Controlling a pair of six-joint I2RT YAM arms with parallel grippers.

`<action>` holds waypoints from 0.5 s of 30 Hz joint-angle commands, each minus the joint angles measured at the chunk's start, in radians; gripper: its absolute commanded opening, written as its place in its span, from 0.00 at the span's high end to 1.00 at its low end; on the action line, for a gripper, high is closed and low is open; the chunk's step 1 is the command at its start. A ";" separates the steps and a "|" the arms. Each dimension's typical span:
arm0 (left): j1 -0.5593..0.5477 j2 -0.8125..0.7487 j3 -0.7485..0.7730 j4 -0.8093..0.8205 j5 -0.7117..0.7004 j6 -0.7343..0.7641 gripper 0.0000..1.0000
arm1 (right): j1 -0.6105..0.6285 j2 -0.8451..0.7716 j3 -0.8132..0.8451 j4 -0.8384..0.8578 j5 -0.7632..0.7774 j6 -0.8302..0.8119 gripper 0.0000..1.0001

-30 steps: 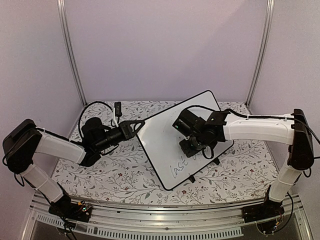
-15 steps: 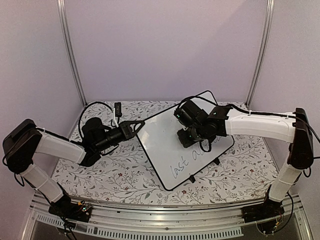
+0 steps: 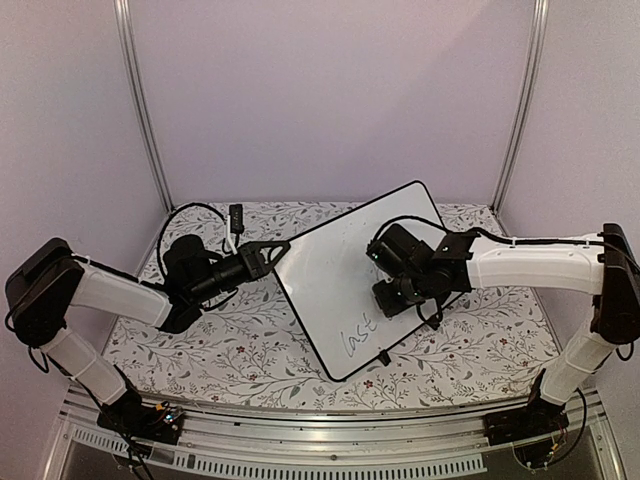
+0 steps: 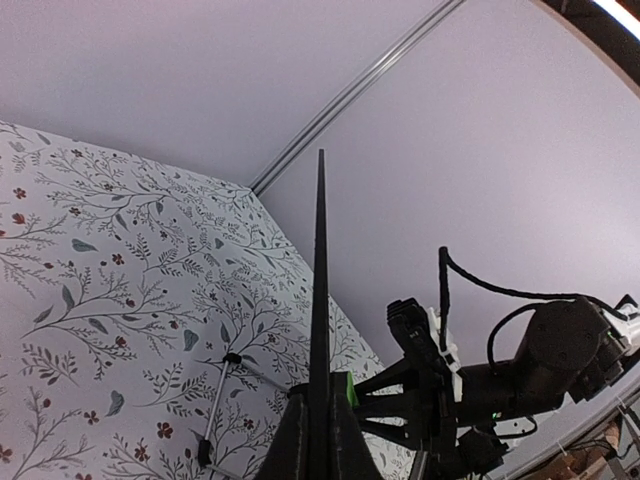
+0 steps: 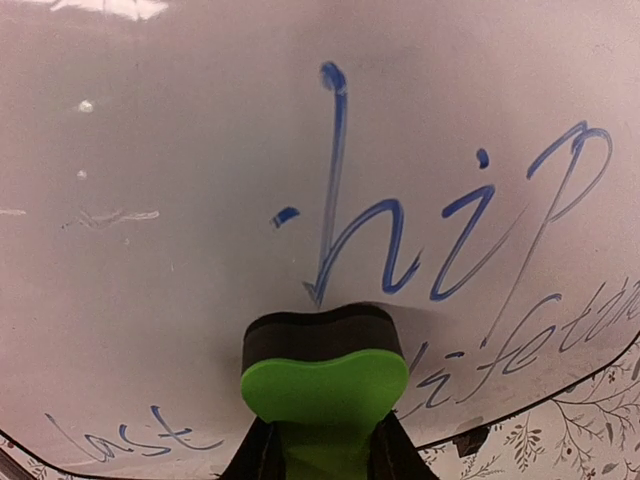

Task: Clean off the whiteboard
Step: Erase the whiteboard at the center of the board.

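A big, flat white whiteboard with a thin black rim point(image 3: 325, 285) sits slantwise in the middle of the flowery worktop point(image 3: 240, 350). The left jaws are clamped on its left corner, so the left wrist view shows the board edge-on. The right jaws are shut tight on a small green eraser block with a black pad point(image 5: 323, 375). The block presses on the board just under blue marker writing point(image 5: 400, 240) that reads "hip".
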 commanded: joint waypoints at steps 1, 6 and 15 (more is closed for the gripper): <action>-0.030 0.021 0.014 -0.025 0.063 0.022 1.00 | -0.041 0.040 0.043 0.013 0.005 -0.015 1.00; -0.031 0.015 0.013 -0.025 0.062 0.024 1.00 | -0.076 0.072 0.135 0.017 -0.003 -0.073 1.00; -0.031 0.016 0.013 -0.027 0.060 0.025 1.00 | -0.083 0.095 0.163 0.027 -0.049 -0.099 1.00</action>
